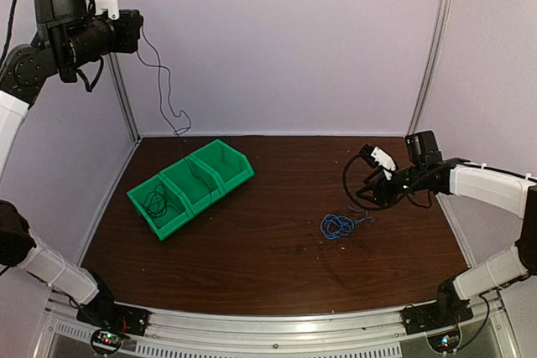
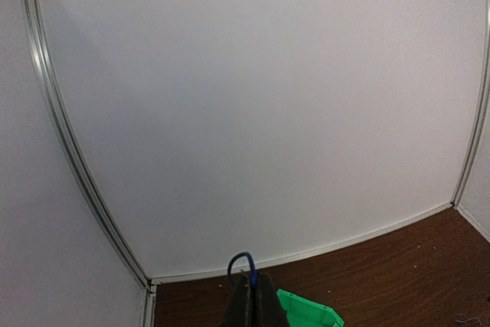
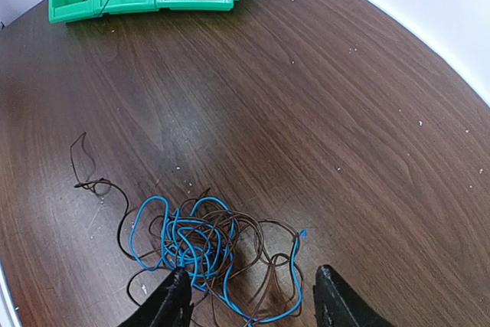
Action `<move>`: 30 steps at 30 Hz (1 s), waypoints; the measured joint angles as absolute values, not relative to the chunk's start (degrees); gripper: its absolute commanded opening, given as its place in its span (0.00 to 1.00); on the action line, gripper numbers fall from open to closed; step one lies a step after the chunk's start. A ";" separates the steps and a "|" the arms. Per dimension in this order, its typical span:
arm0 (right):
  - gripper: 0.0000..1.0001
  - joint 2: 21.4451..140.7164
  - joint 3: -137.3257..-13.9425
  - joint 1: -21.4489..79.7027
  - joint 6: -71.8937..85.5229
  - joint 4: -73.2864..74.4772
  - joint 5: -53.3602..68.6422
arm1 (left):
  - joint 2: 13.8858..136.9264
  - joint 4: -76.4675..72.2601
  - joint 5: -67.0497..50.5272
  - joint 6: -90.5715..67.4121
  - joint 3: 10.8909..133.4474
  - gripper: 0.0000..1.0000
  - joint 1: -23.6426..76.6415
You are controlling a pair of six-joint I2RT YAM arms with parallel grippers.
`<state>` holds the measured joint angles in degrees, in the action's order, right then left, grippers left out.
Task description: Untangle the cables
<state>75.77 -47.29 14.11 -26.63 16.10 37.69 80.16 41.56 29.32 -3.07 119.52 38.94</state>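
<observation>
Now, left claw [image 2: 253, 279]: squeezing fully closed, its pads pinching a blue loop [image 2: 241, 259] that is poking out just past the tips.
Left claw's place: hanging high in the rear left corner, well above the counter [image 1: 268, 262].
Strand [image 1: 167, 94]: thin and dark, dangling from under the left claw and running down the back wall [image 1: 285, 39]. Its lower end is hanging over the green bins, and I cannot tell whether it is touching there or whether it is joining the blue loop.
Right claw [image 3: 253, 273]: standing wide and gripping nothing, hovering low over the counter.
Tangle [image 3: 195, 239]: blue and dark-brown cables knotting together, lying on the counter just ahead of the right claw and reaching partly between its fingers [image 3: 172, 300]. The left finger is overlapping the tangle's edge in the wrist view, and I cannot tell whether they are touching.
Loose end [image 3: 99, 182]: a dark wire trailing out of the tangle, ahead and left of the right claw.
Bins [image 1: 191, 186]: three green ones standing in a joined row, far ahead of the right claw and far below the left one.
Bin wire [image 1: 155, 200]: thin and black, coiling inside the end bin, well apart from the tangle.
</observation>
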 measured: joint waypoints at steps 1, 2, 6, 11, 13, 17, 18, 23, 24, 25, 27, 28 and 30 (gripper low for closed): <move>0.55 75.75 -47.29 14.11 -26.63 16.05 37.58 | 79.70 41.45 28.29 -3.01 119.52 0.00 38.94; 0.55 75.77 -47.29 14.11 -26.63 16.03 37.47 | 79.22 41.19 26.22 -2.92 119.52 0.00 38.92; 0.56 75.75 -47.29 14.11 -26.63 16.01 37.34 | 79.13 39.44 13.91 -2.94 119.92 0.00 38.76; 0.56 75.75 -47.24 14.11 -26.68 16.01 37.26 | 82.21 34.79 -3.33 -4.43 118.72 0.00 38.76; 0.56 75.75 -47.24 14.11 -26.72 16.01 37.23 | 82.98 32.82 -8.95 -5.67 117.34 0.00 38.76; 0.56 75.77 -47.24 14.11 -26.83 16.03 37.23 | 84.09 28.10 -18.28 -8.82 115.07 0.00 38.76; 0.56 75.77 -47.24 14.11 -26.83 16.03 37.26 | 84.23 26.46 -20.32 -9.72 113.95 0.00 38.79; 0.56 75.77 -47.22 14.11 -26.92 16.03 37.23 | 85.54 21.39 -26.33 -13.30 109.08 0.00 39.66; 0.56 75.77 -47.22 14.11 -26.96 16.03 37.23 | 86.06 21.10 -26.89 -13.74 109.03 0.00 39.81; 0.56 75.79 -47.22 14.11 -27.05 16.03 37.23 | 86.59 20.80 -27.38 -14.20 109.03 0.00 39.90; 0.56 75.85 -47.22 14.11 -27.09 16.03 37.26 | 87.13 20.60 -28.53 -15.07 109.36 0.00 39.97; 0.56 75.94 -47.22 14.11 -27.11 16.03 37.26 | 87.37 20.56 -29.32 -15.59 109.91 0.00 39.97; 0.56 76.14 -47.22 14.11 -27.20 16.03 37.26 | 87.68 19.40 -30.76 -16.58 110.65 0.00 39.99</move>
